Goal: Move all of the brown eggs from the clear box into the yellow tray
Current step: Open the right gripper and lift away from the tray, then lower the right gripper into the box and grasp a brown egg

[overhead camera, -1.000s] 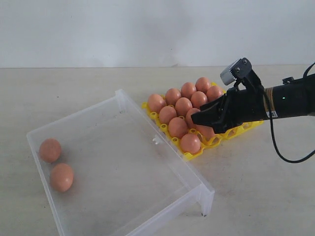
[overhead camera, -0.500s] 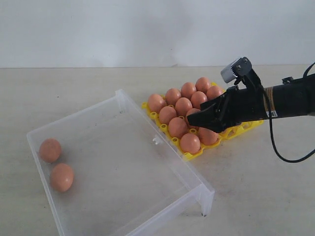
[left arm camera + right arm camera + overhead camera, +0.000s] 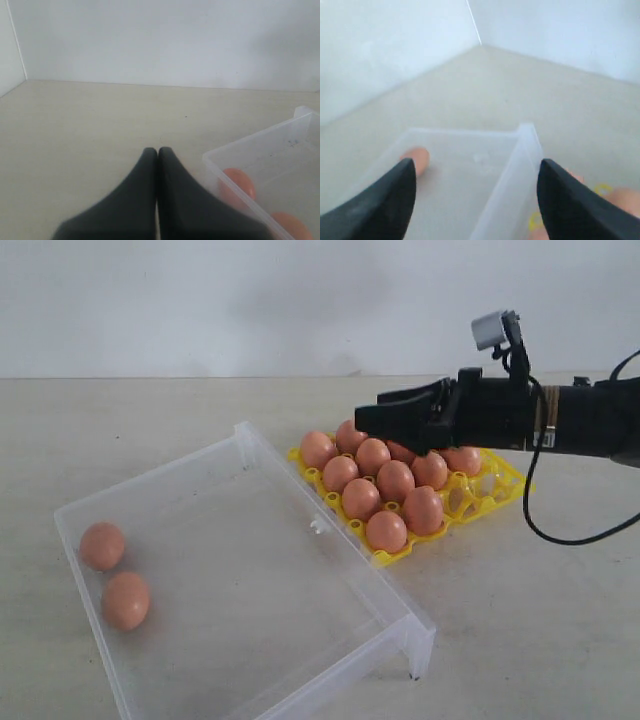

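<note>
While two matte orange-brown eggs (image 3: 102,545) lie close together near the left wall of the clear box (image 3: 260,580), the others sit in cups of the yellow lattice tray (image 3: 500,480), which stands on the tabletop (image 3: 520,620) just beside the box's far long wall. Perhaps eleven are there; the arm (image 3: 590,425) hides some. Above the tray's back rows the right gripper (image 3: 370,410) hovers, jaws spread wide, empty. The left gripper (image 3: 158,151) is near a box corner, fingers (image 3: 142,185) pressed together, holding nothing.
</note>
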Motion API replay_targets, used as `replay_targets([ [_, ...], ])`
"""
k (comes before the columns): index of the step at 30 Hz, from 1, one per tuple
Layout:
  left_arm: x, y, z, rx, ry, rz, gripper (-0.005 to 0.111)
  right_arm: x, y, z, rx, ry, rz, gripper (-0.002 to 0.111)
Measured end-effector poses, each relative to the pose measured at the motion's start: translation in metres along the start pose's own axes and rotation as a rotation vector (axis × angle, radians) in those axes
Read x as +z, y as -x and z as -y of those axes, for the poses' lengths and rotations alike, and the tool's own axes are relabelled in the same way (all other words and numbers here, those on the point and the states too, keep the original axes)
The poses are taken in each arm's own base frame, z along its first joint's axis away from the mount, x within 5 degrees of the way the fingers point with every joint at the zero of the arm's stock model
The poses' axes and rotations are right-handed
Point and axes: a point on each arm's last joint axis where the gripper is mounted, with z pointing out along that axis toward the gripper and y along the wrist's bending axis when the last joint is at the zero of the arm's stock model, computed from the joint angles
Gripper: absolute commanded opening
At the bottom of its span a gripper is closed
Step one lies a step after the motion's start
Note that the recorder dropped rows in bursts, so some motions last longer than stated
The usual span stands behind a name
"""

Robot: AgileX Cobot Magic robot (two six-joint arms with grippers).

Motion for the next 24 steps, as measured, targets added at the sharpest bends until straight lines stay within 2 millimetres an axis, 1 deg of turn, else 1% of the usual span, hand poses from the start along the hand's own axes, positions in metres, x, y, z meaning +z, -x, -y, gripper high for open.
replay_targets([
  [1,0.000,0.000,0.000,0.000,0.000,0.000,-0.004,0.005,0.007,-0.002,0.002,0.006,0.032,0.048],
  [2,0.000,0.000,0.000,0.000,0.000,0.000,-0.004,0.020,0.019,-0.011,-0.012,0.037,0.077,0.040],
  [3,0.000,0.000,0.000,0.000,0.000,0.000,-0.004,0.031,0.026,-0.019,-0.028,0.066,0.093,0.023],
  [4,0.000,0.000,0.000,0.000,0.000,0.000,-0.004,0.058,0.037,-0.044,-0.067,0.154,0.111,0.012],
  [5,0.000,0.000,0.000,0.000,0.000,0.000,-0.004,0.073,0.042,-0.058,-0.090,0.204,0.116,0.000],
  [6,0.000,0.000,0.000,0.000,0.000,0.000,-0.004,0.103,0.046,-0.084,-0.142,0.223,0.074,0.000],
  [7,0.000,0.000,0.000,0.000,0.000,0.000,-0.004,0.120,0.045,-0.097,-0.182,0.191,0.030,0.000],
  [8,0.000,0.000,0.000,0.000,0.000,0.000,-0.004,0.149,0.045,-0.114,-0.256,0.058,-0.073,0.000],
  [9,0.000,0.000,0.000,0.000,0.000,0.000,-0.004,0.171,0.037,-0.120,-0.256,-0.173,-0.205,0.000],
  [10,0.000,0.000,0.000,0.000,0.000,0.000,-0.004,0.183,0.034,-0.120,-0.252,-0.330,-0.262,0.000],
  [11,0.000,0.000,0.000,0.000,0.000,0.000,-0.004,0.191,0.029,-0.120,-0.278,-0.477,-0.321,0.000],
  [12,0.000,0.000,0.000,0.000,0.000,0.000,-0.004,0.194,0.027,-0.122,-0.312,-0.531,-0.365,0.000],
  [13,0.000,0.000,0.000,0.000,0.000,0.000,-0.004,0.197,0.031,-0.128,-0.255,-0.563,-0.406,0.000],
  [14,0.000,0.000,0.000,0.000,0.000,0.000,-0.004,0.199,0.031,-0.133,-0.202,-0.551,-0.479,0.000],
  [15,0.000,0.000,0.000,0.000,0.000,0.000,-0.004,0.200,0.032,-0.137,-0.119,-0.494,-0.596,0.000],
  [16,0.000,0.000,0.000,0.000,0.000,0.000,-0.004,0.203,0.028,-0.136,-0.041,-0.422,-0.710,0.000],
  [17,0.000,0.000,0.000,0.000,0.000,0.000,-0.004,0.203,0.015,-0.131,0.077,-0.306,-0.886,0.000],
  [19,0.000,0.000,0.000,0.000,0.000,0.000,-0.004,0.204,-0.003,-0.123,0.186,-0.189,-1.047,0.000],
  [20,0.000,0.000,0.000,0.000,0.000,0.000,-0.004,0.206,-0.012,-0.119,0.222,-0.147,-1.101,0.000],
  [22,0.000,0.000,0.000,0.000,0.000,0.000,-0.004,0.211,-0.020,-0.115,0.253,-0.101,-1.137,0.001],
  [23,0.000,0.000,0.000,0.000,0.000,0.000,-0.004,0.213,-0.021,-0.115,0.265,-0.082,-1.140,0.004],
  [24,0.000,0.000,0.000,0.000,0.000,0.000,-0.004,0.214,-0.020,-0.117,0.280,-0.061,-1.135,0.009],
])
